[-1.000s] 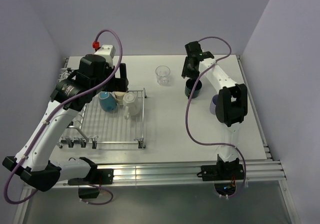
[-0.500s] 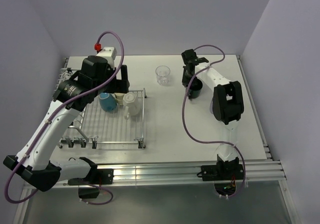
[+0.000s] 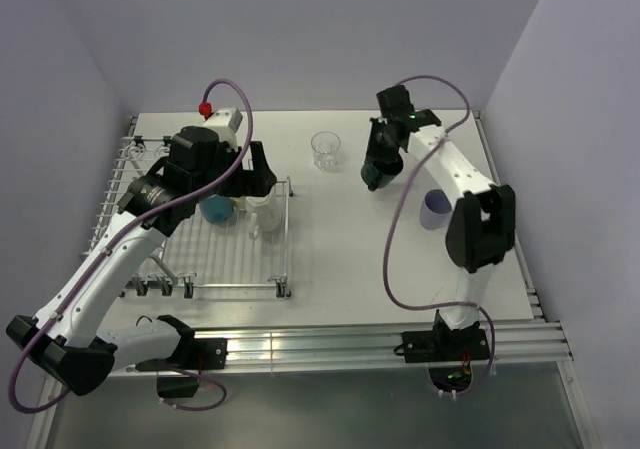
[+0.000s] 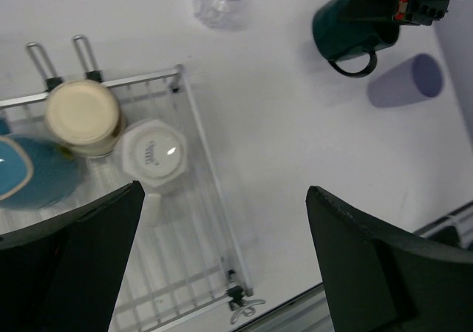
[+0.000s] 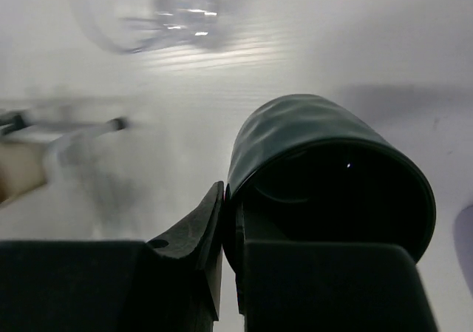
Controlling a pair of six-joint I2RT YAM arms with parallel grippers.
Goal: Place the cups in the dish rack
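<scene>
Change since the earlier frame: the right claw (image 5: 230,228) is now pinching the wall of the dark teal mug (image 3: 381,175), which was standing upright on the desk (image 3: 340,249) and is now hanging tilted in the grip. The lavender cup (image 3: 433,209), partly hidden behind the arm before, is now showing in full. The left arm is now reaching further right over the dish rack (image 3: 220,269). Item, far left: the rack is sitting on the desk's left half with three cups grouped at its far right corner. The light blue mug (image 4: 26,177) is lying furthest left of the three. Just right of it the tan-sided cup (image 4: 83,114) is standing upside down, pale base up. Beside that the white mug (image 4: 151,151) is also sitting base up against the rack's right rim. Item, above these: the left claw (image 4: 225,191) is hovering with its fingers spread wide, holding nothing. Item, centre: the clear glass tumbler (image 3: 326,151) is standing upright on the desk, apart from the rack. Item, right of centre: the teal mug is showing its handle toward the near side; one finger is sitting inside the mouth, one outside. Item, far right: the lavender cup is resting on the desk near the mug, not touching it.
</scene>
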